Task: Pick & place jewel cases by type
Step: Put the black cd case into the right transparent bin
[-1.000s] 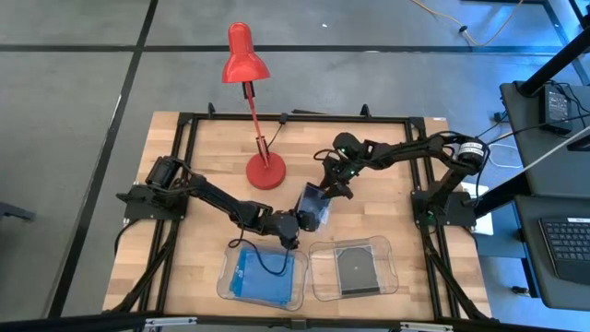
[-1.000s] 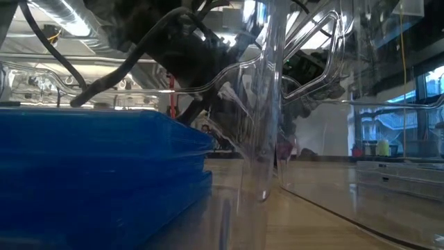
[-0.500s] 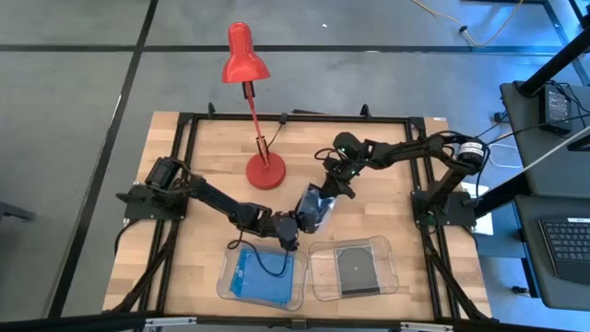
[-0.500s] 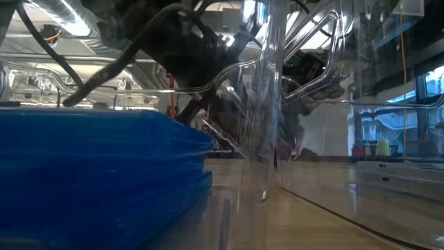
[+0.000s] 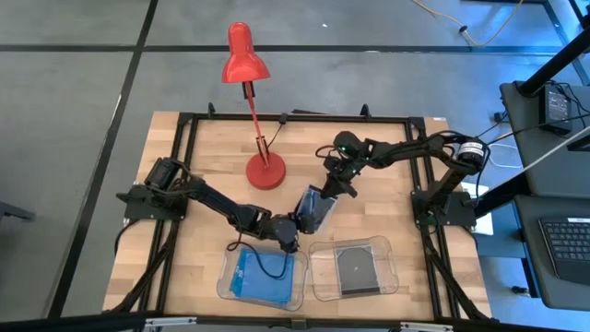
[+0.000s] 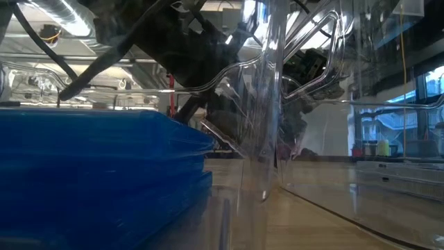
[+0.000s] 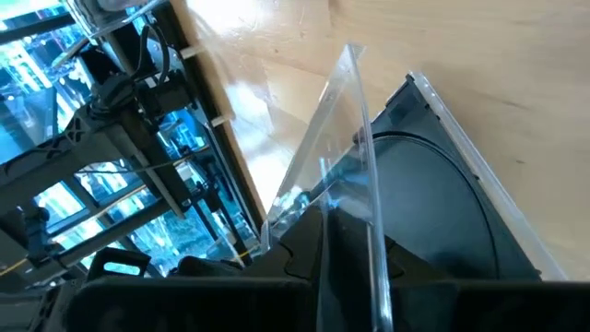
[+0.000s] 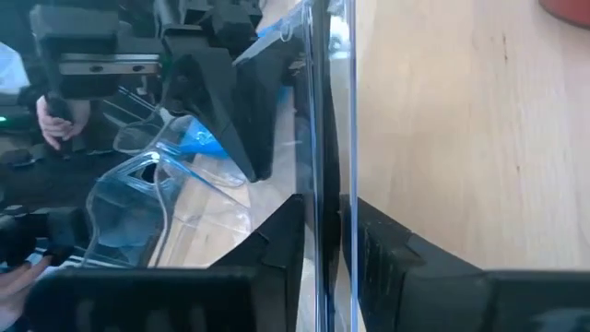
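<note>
— Where's the case?

— Mid-bench, tilted on edge: one jewel case (image 5: 312, 208), both my pincers clamped on it. Left gripper (image 5: 293, 224) holds its lower end, right gripper (image 5: 330, 189) its upper edge.

— Room around?

— Lamp base (image 5: 265, 171) near, apart. Blue-case tray (image 5: 262, 277) and dark-case tray (image 5: 350, 268) lie just beside, along the near bench edge.

Glossy clear-plastic jewel case (image 5: 313, 208) (dark insert) above matt wooden table (image 5: 387, 212).

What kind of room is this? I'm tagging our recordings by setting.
Probably a robotics lab: a framed wooden workbench on grey floor, a side desk with a keyboard, and a red desk lamp.
</note>
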Robot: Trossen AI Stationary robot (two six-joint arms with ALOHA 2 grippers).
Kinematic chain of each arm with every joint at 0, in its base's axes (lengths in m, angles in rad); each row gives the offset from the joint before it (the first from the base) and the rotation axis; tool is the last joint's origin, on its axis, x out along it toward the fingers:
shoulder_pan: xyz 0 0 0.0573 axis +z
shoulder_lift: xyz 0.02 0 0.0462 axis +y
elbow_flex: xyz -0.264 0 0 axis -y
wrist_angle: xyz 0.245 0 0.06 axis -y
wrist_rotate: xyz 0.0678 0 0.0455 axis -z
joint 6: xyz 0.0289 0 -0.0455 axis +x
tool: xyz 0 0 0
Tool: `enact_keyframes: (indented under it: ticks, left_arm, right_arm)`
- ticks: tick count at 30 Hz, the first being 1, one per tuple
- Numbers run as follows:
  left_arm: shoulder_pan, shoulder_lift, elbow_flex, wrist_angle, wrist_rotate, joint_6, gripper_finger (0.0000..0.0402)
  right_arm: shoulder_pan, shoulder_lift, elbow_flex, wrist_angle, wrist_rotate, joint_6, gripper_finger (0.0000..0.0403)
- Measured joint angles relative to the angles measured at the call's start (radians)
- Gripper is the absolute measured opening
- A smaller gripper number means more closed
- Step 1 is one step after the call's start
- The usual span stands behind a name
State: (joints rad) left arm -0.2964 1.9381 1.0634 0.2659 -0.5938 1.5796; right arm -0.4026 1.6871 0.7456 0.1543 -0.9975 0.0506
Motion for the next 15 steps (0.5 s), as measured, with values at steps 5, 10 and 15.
enact_keyframes:
  ticks: [5, 10, 15]
  left_arm:
    - [0.000, 0.000, 0.000, -0.001, -0.018, 0.006, 0.0022]
    - [-0.011, 0.000, 0.000, -0.008, -0.018, -0.010, 0.0041]
    - [-0.023, 0.000, 0.000, -0.018, -0.025, -0.052, 0.0073]
  right_arm:
    - [0.000, 0.000, 0.001, 0.002, -0.017, 0.002, 0.0070]
    - [0.001, 0.000, 0.001, -0.001, -0.050, -0.001, 0.0060]
    - [0.002, 0.000, 0.001, 0.000, -0.071, 0.011, 0.0052]
